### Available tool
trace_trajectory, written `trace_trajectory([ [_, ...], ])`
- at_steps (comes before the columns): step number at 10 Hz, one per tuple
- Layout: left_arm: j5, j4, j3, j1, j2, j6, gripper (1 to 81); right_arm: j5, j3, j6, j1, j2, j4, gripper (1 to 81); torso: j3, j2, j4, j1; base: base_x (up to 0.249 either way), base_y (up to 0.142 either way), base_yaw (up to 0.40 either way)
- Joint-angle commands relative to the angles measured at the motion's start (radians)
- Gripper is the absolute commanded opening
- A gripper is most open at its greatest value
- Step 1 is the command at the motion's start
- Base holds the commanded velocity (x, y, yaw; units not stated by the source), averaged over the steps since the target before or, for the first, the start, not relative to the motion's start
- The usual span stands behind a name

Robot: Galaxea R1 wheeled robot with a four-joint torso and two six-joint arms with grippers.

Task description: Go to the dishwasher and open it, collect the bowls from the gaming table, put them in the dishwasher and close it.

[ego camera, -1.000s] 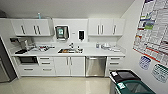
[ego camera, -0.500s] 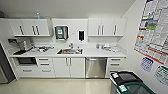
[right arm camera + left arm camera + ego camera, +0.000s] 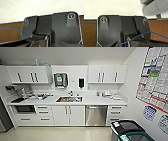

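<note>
The dishwasher [image 3: 96, 115] is showing a shiny, brushed metal front. Left of it, the cabinet doors [image 3: 68, 115] are looking smooth and white. Above it, the counter [image 3: 100, 100] is looking smooth and pale. Below it, the floor [image 3: 62, 134] is shining a little.

No readable text anywhere. Printed posters [image 3: 154, 77] on the right wall, dense with coloured blocks and lines, too blurred to make out. Two smaller sheets [image 3: 149, 112] below them, one blue-printed and one green-printed, likewise illegible. Small label on the wall dispenser [image 3: 60, 79], unreadable too.
</note>
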Motion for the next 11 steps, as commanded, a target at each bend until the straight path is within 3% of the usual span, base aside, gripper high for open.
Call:
trace_trajectory([
  [1,0.048,-0.009,0.010,-0.056,-0.014,0.002,81.1,-0.045,0.009,-0.006,0.052,-0.009,0.001,81.1,0.000,0.000,0.000,0.000,0.104,0.000,0.000],
  [11,0.048,-0.009,0.012,-0.056,-0.014,0.002,81.1,-0.045,0.005,-0.006,0.052,-0.008,0.001,81.1,0.000,0.000,0.000,-0.001,0.096,0.000,0.000],
])
